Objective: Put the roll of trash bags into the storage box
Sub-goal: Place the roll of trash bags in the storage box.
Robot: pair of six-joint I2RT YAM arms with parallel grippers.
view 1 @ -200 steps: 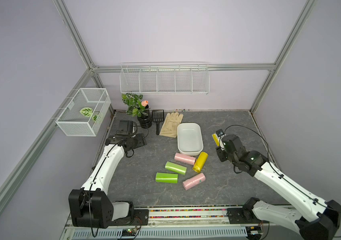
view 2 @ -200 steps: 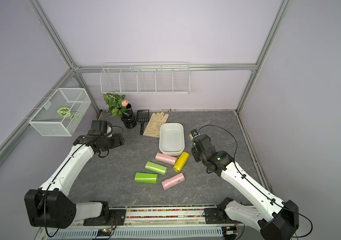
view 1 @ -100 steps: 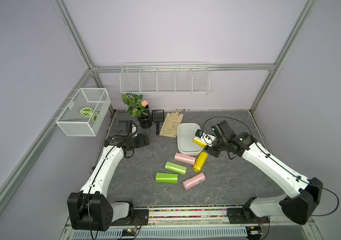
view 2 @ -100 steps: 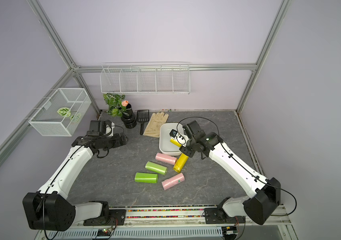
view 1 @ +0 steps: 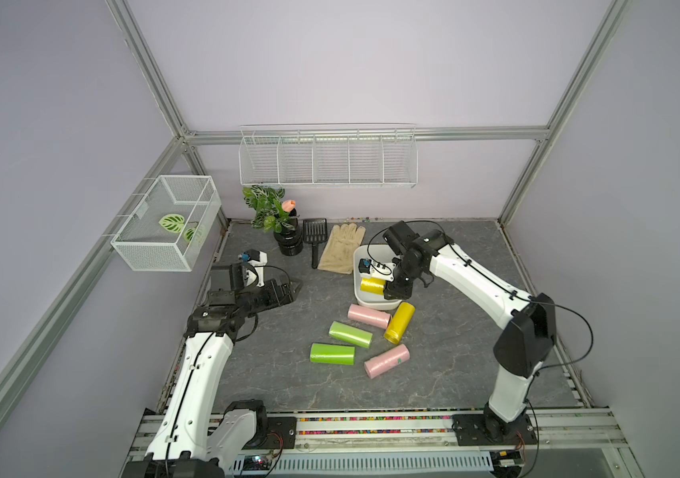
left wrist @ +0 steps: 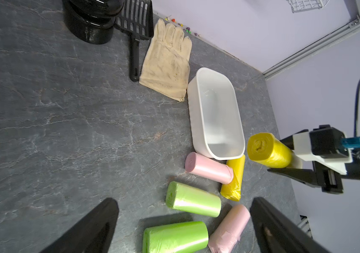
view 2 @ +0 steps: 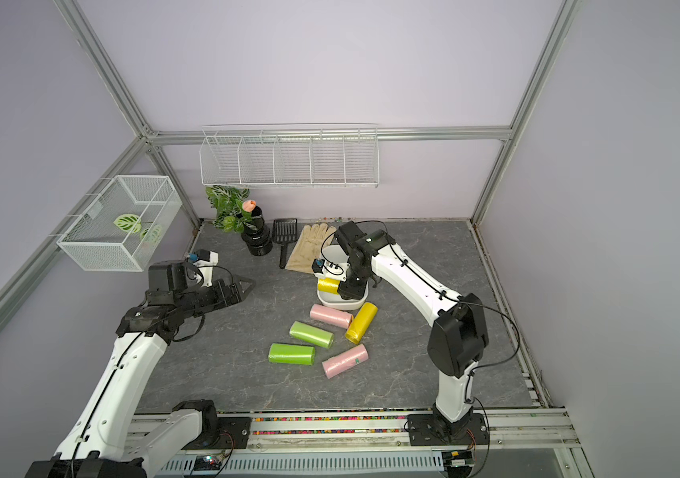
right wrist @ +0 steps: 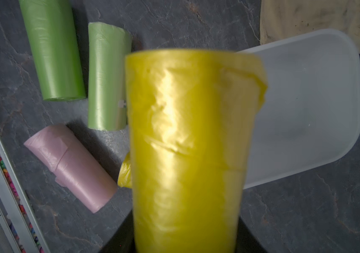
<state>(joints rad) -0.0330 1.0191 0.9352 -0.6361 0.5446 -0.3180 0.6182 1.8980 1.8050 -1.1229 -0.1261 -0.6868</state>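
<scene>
Yellow roll (view 1: 372, 285) clamped in right pincer (view 1: 384, 287) over storage box (view 1: 375, 307); glove (view 1: 340, 248) seemingly touching box; left pincer (view 1: 292, 289) apart.

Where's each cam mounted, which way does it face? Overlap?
Top views: high in front, facing down over the table; left arm, left gripper, right arm, right gripper.
Left wrist: on left arm, facing the storage box; own open fingers.
Right wrist: on right arm, facing down past its yellow roll; own finger bases.
All share: storage box, green rolls.

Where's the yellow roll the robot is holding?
In both top views, the held yellow roll hangs in the right claw over the near end of the white tub.
</scene>
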